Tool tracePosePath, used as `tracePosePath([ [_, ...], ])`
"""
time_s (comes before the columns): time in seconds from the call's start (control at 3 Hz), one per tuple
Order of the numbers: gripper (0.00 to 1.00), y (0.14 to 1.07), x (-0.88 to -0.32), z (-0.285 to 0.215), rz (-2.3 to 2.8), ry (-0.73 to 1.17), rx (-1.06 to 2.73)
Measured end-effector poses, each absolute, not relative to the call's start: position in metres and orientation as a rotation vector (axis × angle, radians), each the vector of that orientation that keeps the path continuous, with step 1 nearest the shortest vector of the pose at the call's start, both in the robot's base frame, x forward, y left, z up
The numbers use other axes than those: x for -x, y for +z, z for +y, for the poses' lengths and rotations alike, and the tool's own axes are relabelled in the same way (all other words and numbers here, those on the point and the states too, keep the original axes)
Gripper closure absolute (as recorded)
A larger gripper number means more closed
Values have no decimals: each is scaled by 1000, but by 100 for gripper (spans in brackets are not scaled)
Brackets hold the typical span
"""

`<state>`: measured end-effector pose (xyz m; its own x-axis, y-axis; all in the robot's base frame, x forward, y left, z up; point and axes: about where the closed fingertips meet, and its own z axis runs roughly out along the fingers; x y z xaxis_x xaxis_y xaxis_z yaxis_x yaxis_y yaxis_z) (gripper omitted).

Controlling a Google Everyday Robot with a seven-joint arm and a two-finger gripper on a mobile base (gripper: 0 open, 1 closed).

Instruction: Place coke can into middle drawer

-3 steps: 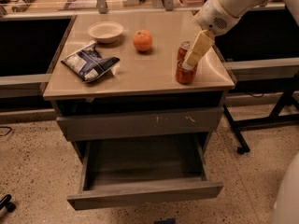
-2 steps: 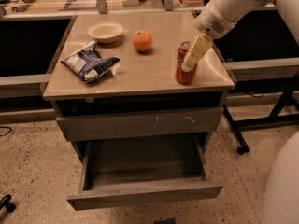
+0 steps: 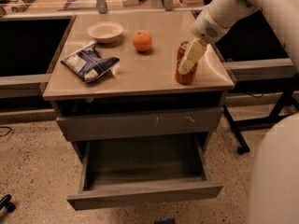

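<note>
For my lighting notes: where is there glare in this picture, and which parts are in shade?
Camera view: a pale sheen lies on the tabletop right of the coke can, where the gripper is at the can; the orange throws a small shadow beside itself; the open drawer inside and the gap under the tabletop are in shade.

The white arm [image 3: 261, 3] is extended from the upper right corner down and leftward, its rounded wrist [image 3: 210, 29] is angled downward, the pale gripper [image 3: 186, 68] is held low just right of centre, and what is probably the robot's body [image 3: 275, 171] is seen at lower right.
</note>
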<state>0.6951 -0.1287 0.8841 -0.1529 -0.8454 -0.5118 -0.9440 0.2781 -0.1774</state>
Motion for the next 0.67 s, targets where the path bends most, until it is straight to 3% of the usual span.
tracePosePath([
  [0.33,16,883,-695,-129,2035,250,1603],
  [0.67,41,883,-695,-129,2035,250,1603],
])
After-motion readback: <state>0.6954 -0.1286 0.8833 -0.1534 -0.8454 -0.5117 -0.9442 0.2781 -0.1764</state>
